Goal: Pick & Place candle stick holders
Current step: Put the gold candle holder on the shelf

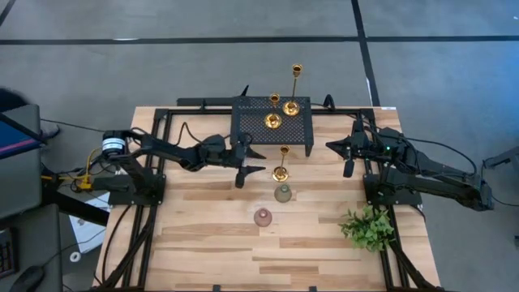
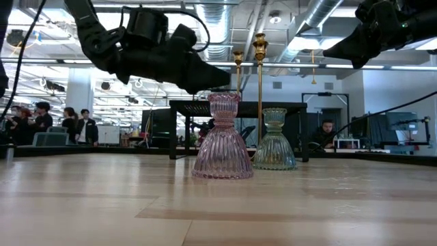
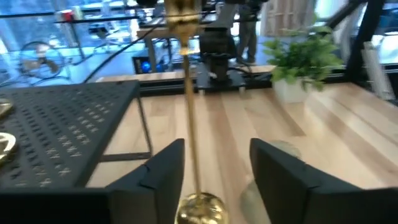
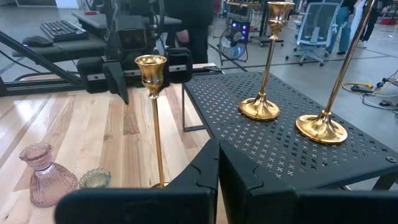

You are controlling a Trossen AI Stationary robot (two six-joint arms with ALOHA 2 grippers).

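Here, left tool [image 1: 253, 161] apart beside gold candlestick [image 1: 280, 162]; right tool [image 1: 338, 156] together.

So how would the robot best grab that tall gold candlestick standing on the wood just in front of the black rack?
Probably by the thin stem, coming in level from the side. The gold candlestick stands upright on the table, apart from the rack; its round base looks too wide and low to pinch. The left end effector is already open but still short of the stem. The right end effector waits shut beside the rack.
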